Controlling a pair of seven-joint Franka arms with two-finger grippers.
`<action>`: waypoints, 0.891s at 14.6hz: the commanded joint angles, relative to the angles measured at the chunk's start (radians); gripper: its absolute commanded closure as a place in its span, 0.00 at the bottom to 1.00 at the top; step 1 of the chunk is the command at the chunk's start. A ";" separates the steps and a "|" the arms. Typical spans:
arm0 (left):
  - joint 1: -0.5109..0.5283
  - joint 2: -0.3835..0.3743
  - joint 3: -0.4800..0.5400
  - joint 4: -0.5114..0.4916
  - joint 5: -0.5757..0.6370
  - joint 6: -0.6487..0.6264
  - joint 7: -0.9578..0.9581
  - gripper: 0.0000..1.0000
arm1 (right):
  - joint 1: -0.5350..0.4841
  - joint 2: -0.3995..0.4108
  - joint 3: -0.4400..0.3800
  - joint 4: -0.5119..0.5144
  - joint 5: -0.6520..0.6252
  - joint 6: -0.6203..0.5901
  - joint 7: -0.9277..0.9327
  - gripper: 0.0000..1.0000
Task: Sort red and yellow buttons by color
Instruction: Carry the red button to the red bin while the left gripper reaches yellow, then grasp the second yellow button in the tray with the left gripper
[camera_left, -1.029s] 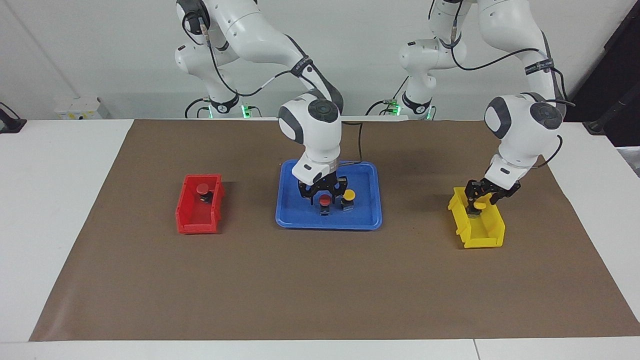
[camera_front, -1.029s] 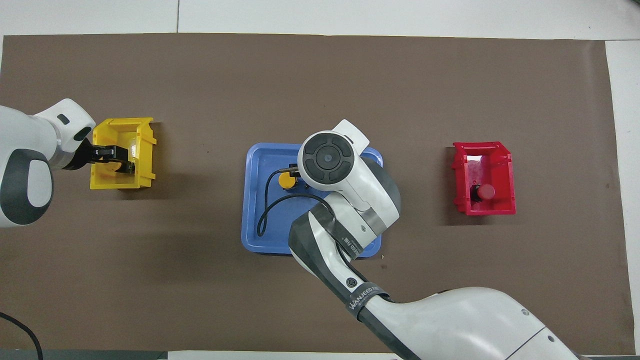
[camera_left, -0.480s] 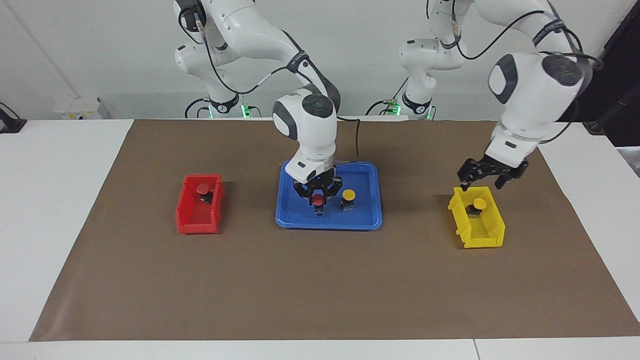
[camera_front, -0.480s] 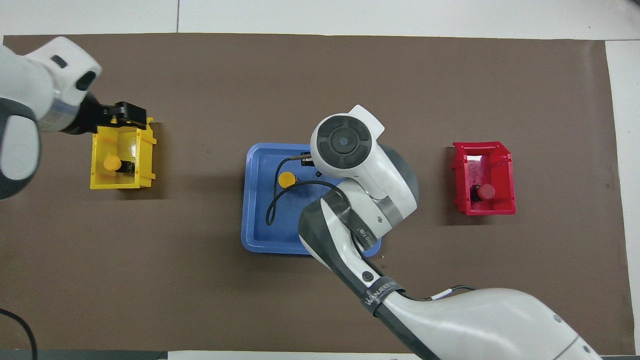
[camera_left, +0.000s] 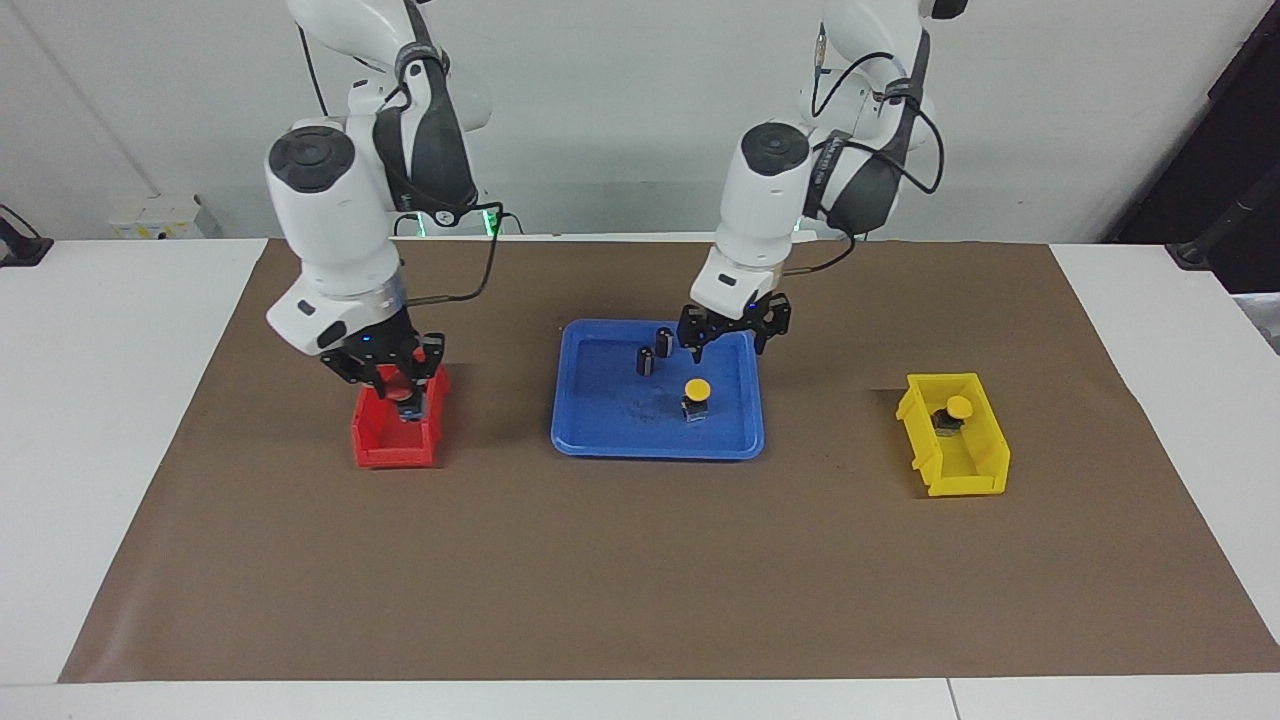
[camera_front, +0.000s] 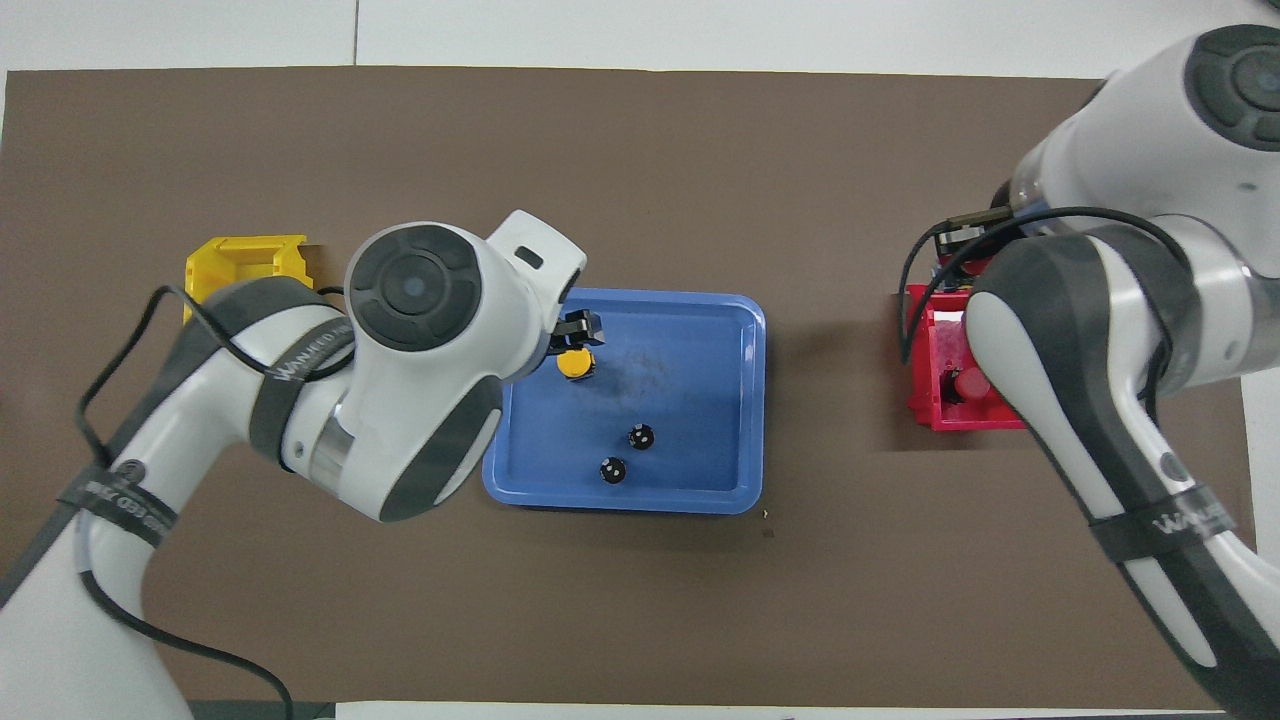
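Note:
My right gripper (camera_left: 392, 383) is shut on a red button (camera_left: 401, 386) and hangs high over the red bin (camera_left: 372, 437). Another red button (camera_front: 968, 383) lies in that bin (camera_front: 925, 350), showing only in the overhead view. One yellow button (camera_left: 697, 391) (camera_front: 574, 365) stands in the blue tray (camera_left: 600, 440) (camera_front: 700, 400). My left gripper (camera_left: 728, 345) (camera_front: 578, 335) is open, over the tray high above that button, holding nothing. A second yellow button (camera_left: 958, 408) sits in the yellow bin (camera_left: 965, 470).
Two dark capless cylinders (camera_left: 646, 361) (camera_left: 664, 342) stand in the tray, nearer to the robots than the yellow button. My left arm hides most of the yellow bin (camera_front: 245, 255) in the overhead view. Brown paper (camera_left: 640, 580) covers the table.
My right gripper shut on the red button in the tray and carried it over the red bin. My left gripper opened, left the yellow button in the yellow bin and swung over the tray.

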 joint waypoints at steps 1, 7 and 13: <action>-0.023 0.033 0.019 -0.054 0.034 0.110 -0.035 0.00 | -0.049 -0.050 0.020 -0.169 0.004 0.151 -0.085 0.74; -0.034 0.108 0.024 -0.046 0.037 0.172 -0.043 0.17 | -0.076 -0.101 0.020 -0.364 0.039 0.306 -0.123 0.74; -0.008 0.080 0.034 0.076 0.037 -0.035 -0.046 0.99 | -0.071 -0.120 0.019 -0.458 0.039 0.417 -0.125 0.73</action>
